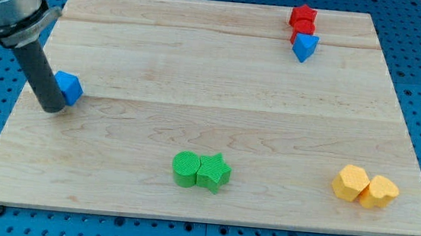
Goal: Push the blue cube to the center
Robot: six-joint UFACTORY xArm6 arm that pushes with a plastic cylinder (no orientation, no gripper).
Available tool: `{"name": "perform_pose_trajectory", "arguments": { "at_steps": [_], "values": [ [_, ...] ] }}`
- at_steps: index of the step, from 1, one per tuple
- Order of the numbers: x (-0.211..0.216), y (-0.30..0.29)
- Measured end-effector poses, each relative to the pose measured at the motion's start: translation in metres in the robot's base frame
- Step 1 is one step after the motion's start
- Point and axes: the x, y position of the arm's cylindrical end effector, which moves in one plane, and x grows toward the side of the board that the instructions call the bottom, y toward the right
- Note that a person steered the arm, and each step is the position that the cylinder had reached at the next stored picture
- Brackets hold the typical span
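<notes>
Nearest the view's bottom edge, two pairs of blocks sit on the wooden board (221, 81). At about 6 o'clock from board centre, a green cylinder (185, 168) touches a green star-shaped block (214, 172) on its right side. At roughly 4 o'clock, near the bottom right corner, a yellow hexagonal block (351, 182) touches a second yellow block (379, 192), the latter slightly lower and to the right; its exact shape cannot be told.

Mid-depth, at 9 o'clock, close to the board's left edge: the blue cube (69, 86), well apart from the centre. My tip (51, 108) rests on the board at about 8 o'clock from the cube, the dark rod touching or just beside the cube's left face. The arm carries no hand, only this rod, so there is no open or closed state to record.

Farthest, at about 1 o'clock near the top edge: a red star-shaped block (303, 17), a second red block (300, 34) partly hidden directly below it, and a blue block (305, 46) of roughly triangular outline touching that red block from below
</notes>
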Motion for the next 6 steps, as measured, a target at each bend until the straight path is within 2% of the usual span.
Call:
{"name": "perform_pose_trajectory", "arguments": {
  "at_steps": [2,3,6],
  "values": [
    [-0.048,-0.034],
    [-0.063,-0.012],
    [-0.066,0.126]
  ]
}}
